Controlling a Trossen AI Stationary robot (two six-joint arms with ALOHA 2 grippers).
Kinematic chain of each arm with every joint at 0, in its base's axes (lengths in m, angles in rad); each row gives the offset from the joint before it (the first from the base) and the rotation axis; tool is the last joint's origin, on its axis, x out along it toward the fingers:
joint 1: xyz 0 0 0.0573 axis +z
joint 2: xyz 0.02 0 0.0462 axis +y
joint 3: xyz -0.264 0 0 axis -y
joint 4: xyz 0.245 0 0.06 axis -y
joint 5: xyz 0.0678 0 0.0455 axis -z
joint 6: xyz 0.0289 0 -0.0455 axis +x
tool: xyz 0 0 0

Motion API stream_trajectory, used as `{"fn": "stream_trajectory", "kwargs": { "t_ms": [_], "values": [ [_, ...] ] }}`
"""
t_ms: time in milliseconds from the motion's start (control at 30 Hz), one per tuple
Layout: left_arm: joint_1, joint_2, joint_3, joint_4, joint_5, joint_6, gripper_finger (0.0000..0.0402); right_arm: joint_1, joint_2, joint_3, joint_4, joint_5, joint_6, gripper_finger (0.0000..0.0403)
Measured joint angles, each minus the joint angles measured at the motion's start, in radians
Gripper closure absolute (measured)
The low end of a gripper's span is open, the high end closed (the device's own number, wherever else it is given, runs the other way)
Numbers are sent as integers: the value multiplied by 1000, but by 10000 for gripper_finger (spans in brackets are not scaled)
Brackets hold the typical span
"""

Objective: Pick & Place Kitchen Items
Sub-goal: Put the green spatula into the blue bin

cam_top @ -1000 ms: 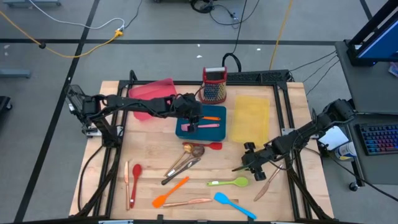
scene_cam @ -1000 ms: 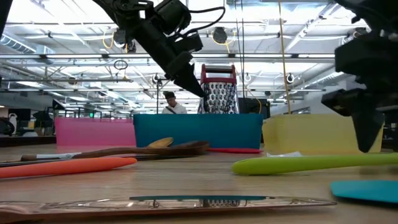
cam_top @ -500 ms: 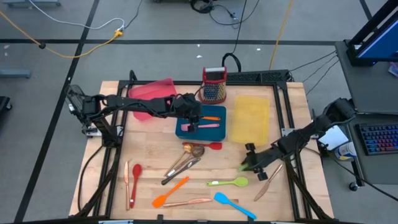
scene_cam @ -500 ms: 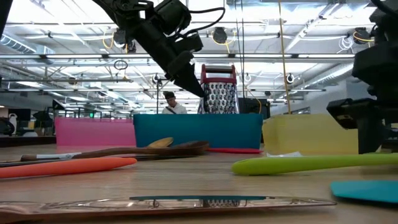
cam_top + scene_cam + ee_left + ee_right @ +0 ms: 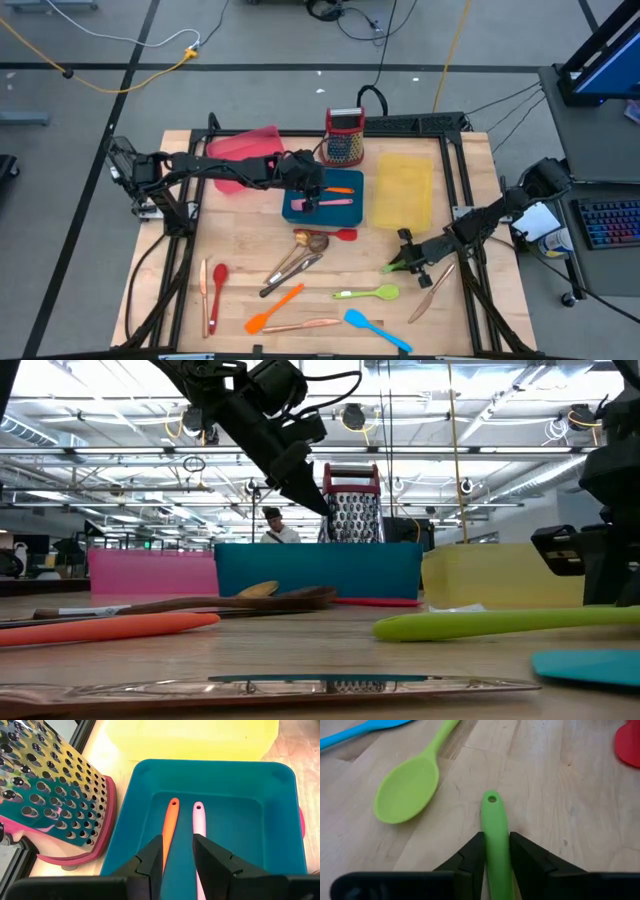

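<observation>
My right gripper (image 5: 401, 264) is low over the table's right part, shut on a green utensil (image 5: 493, 817). A green spoon (image 5: 407, 790) lies flat on the wood just beside it and also shows in the high view (image 5: 368, 293). My left gripper (image 5: 177, 854) hangs open and empty over the blue tray (image 5: 323, 212). An orange utensil (image 5: 169, 827) and a pink one (image 5: 199, 827) lie side by side in that tray. Other utensils lie on the near half of the table. My right gripper pinches the green utensil's handle (image 5: 496, 837) between its two fingers. The fingers slant down from the table's right and lie along the handle. The handle's holed end (image 5: 492, 798) sticks out past the fingertips. I cannot tell whether it rests on the wood.
A grater (image 5: 345, 137) stands at the far edge between the pink tray (image 5: 240, 150) and the yellow tray (image 5: 403, 188). On the wood lie a red spoon (image 5: 218, 275), an orange spatula (image 5: 275, 308), a blue spatula (image 5: 375, 328), a red spatula (image 5: 341, 235) and copper-toned cutlery (image 5: 431, 291).
My right gripper has shifted a little toward the table's right edge and turned, and green now shows at its fingertips in the high view. My left gripper has kept still over the blue tray.
</observation>
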Motion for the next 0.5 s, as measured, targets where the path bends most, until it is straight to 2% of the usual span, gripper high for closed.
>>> {"fn": "stream_trajectory", "kwargs": {
  "t_ms": [167,367,500],
  "values": [
    [0,0,0,0,0,0,291,0,0,0,11,16,-5,325],
    [-3,0,0,0,4,-26,291,0,0,0,17,19,5,350],
    [-16,0,0,12,77,-73,291,0,1,0,78,19,6,353]
  ]
}}
